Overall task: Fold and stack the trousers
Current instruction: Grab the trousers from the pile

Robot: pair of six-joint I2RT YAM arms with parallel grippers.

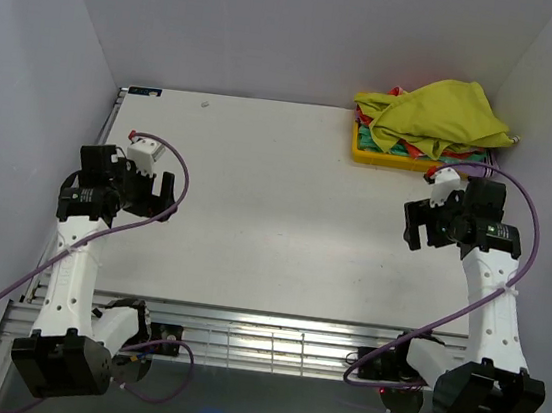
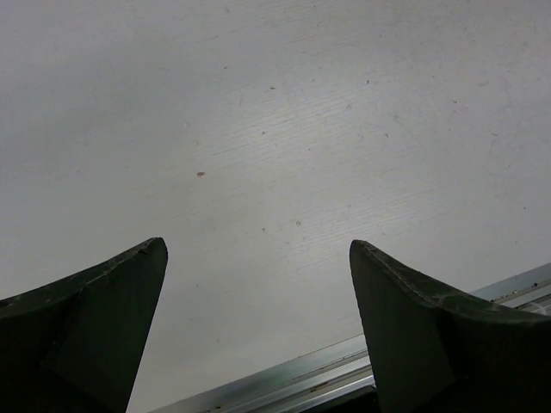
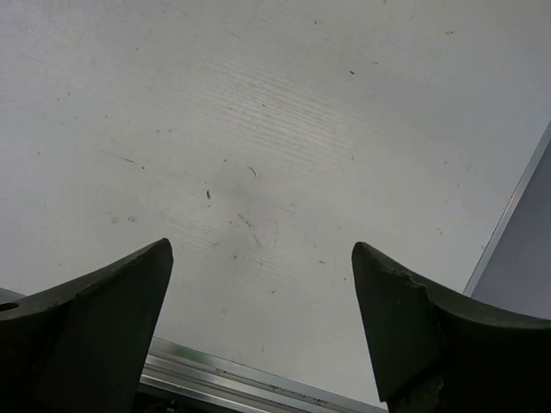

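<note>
The mustard yellow-green trousers lie crumpled on top of a pile in a yellow tray at the table's back right corner. My left gripper is open and empty above the left side of the table; its wrist view shows only bare table between the fingers. My right gripper is open and empty at the right side, just in front of the tray; its wrist view shows bare table too. The trousers are out of both wrist views.
Under the trousers in the tray lie a red patterned garment and a green garment. Grey walls close in the table on left, back and right. A metal rail runs along the near edge.
</note>
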